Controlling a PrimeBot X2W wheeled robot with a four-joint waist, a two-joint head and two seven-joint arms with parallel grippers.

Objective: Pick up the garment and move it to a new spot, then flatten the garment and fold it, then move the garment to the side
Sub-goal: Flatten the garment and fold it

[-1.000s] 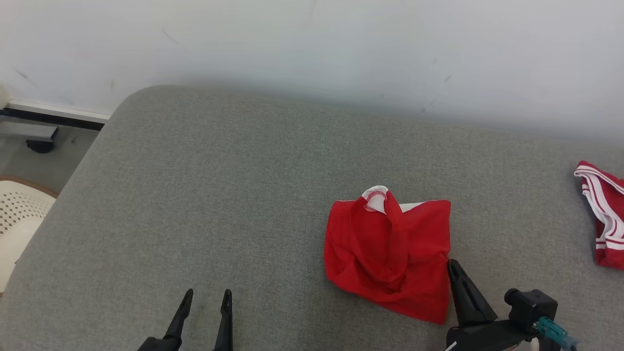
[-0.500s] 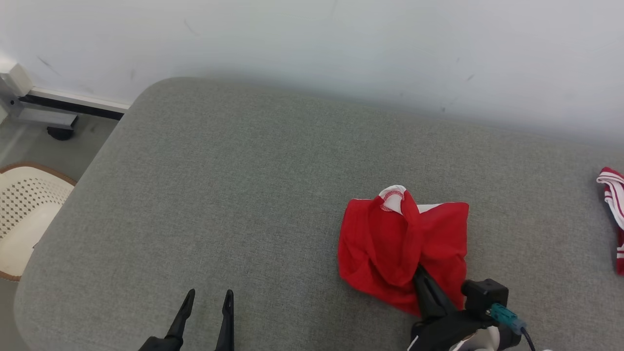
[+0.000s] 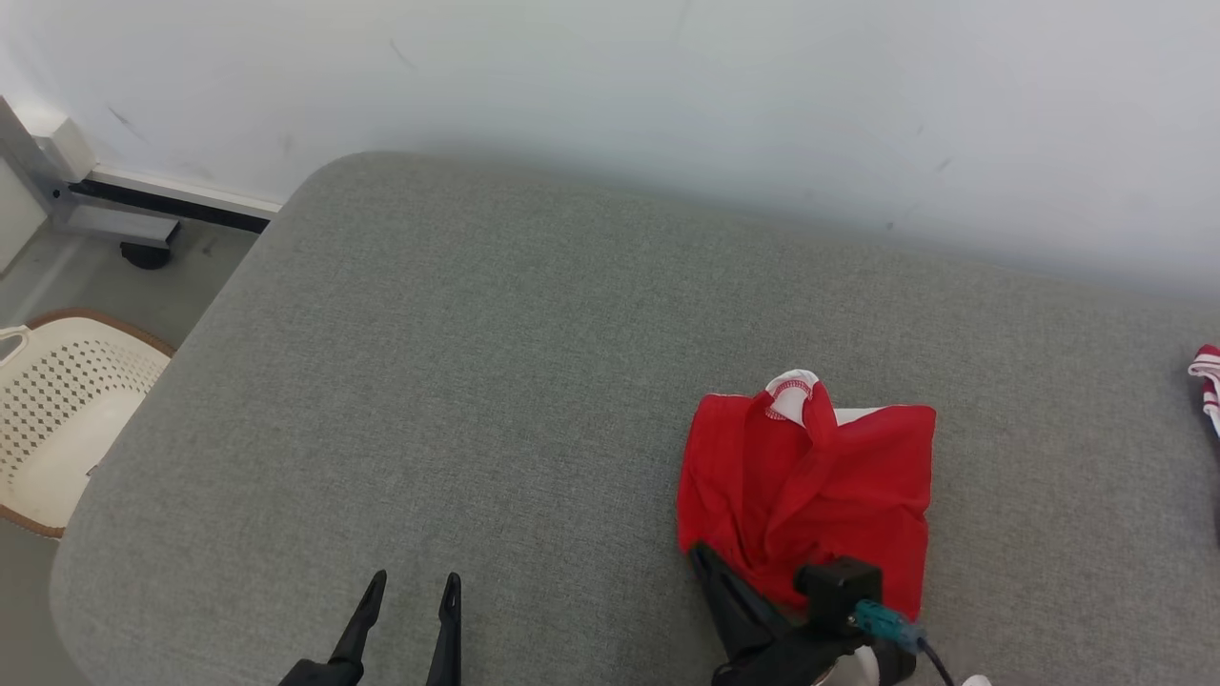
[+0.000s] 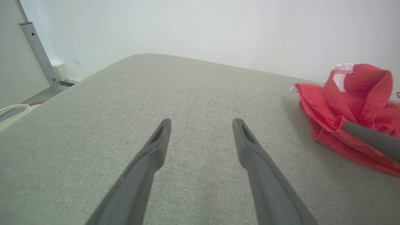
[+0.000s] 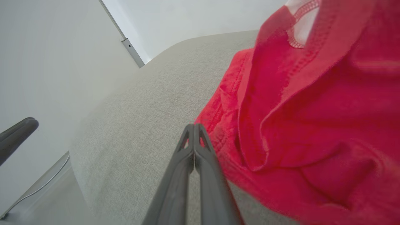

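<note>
Red garment (image 3: 810, 486), loosely folded, lies on the grey padded worktop (image 3: 429, 381). Our right tool (image 3: 701, 553), fingers pressed together and pinching nothing, sits at its near-left hem, seemingly to push it aside; our left tool (image 3: 416, 577) hangs spread, well apart.

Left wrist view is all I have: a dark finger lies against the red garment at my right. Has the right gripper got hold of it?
Observer: I see no cloth in it. The right gripper is shut, jaws pressed together, with its tip at the edge of the garment.
Operator: Which edge?
Observer: In the head view, the tip is at the garment's near left corner, and the rest of the cloth lies beyond it and to its right.
Operator: Anything else lying to the right of it?
Observer: Yes, a red and white striped cloth at the right border of the head view, well apart from the garment.
</note>
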